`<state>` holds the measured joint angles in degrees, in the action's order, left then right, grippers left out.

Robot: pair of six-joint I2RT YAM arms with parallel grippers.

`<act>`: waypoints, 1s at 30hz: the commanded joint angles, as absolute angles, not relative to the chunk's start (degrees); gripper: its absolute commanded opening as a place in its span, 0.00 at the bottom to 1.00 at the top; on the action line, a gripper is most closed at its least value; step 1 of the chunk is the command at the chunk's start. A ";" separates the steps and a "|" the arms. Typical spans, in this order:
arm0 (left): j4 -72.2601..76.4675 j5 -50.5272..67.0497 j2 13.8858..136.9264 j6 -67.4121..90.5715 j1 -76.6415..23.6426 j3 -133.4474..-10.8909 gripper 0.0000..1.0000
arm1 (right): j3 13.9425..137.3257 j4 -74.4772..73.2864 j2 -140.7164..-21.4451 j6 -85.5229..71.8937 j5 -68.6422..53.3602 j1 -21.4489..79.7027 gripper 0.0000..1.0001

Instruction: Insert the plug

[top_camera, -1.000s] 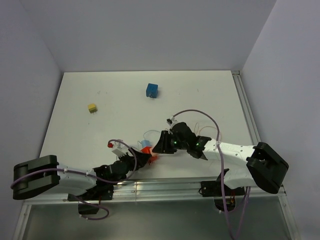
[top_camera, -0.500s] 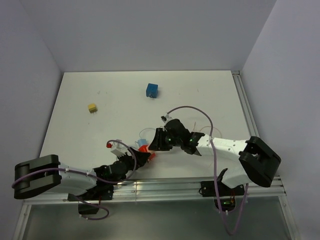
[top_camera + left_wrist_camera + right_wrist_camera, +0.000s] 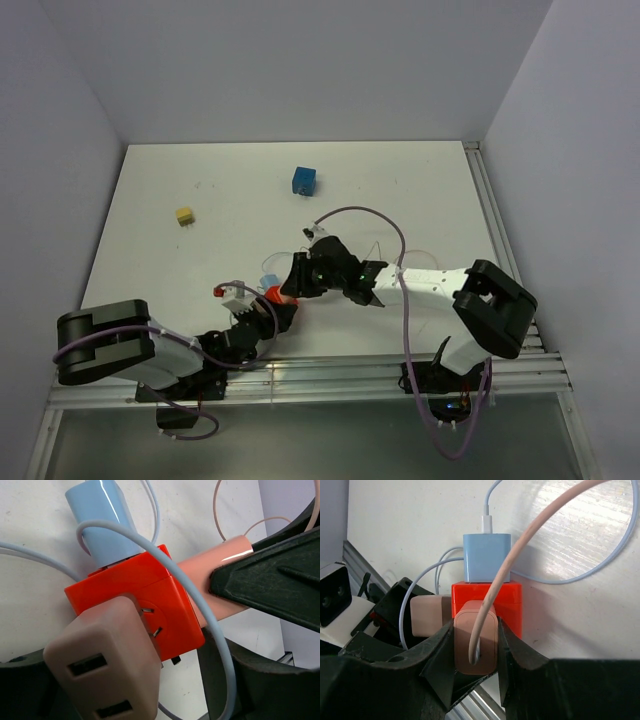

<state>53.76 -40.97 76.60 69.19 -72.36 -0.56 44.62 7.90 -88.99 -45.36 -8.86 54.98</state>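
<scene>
An orange socket cube lies on the white table, also seen in the right wrist view and the top view. A blue charger is plugged into one face, and a tan adapter into another. My left gripper is open around the cube and adapter at the near table edge. My right gripper is shut on the pink plug, whose cable curves upward. The plug's front end sits against a cube face, with no prongs showing.
A blue block and a small yellow block lie farther back on the table. White and pink cables loop beside the cube. A metal rail runs along the near edge.
In the top view the cube and the right gripper have shifted left and slightly toward the back. The right arm has stretched further left, still holding the pink plug.
</scene>
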 commanded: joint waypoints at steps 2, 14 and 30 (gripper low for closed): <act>69.00 -31.29 75.77 69.52 -73.21 11.51 0.76 | 41.84 -6.51 -95.19 -43.34 -17.14 60.38 0.00; 42.02 -31.91 55.39 64.61 -73.21 6.42 0.83 | 41.75 -1.85 -89.04 -45.62 -17.05 57.13 0.22; 25.95 -29.27 40.79 62.49 -73.21 3.96 1.00 | 37.01 2.63 -81.57 -44.91 -20.74 52.82 0.84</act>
<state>22.41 -29.15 44.27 62.61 -72.88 -0.58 38.61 2.83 -83.99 -45.76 -18.96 53.15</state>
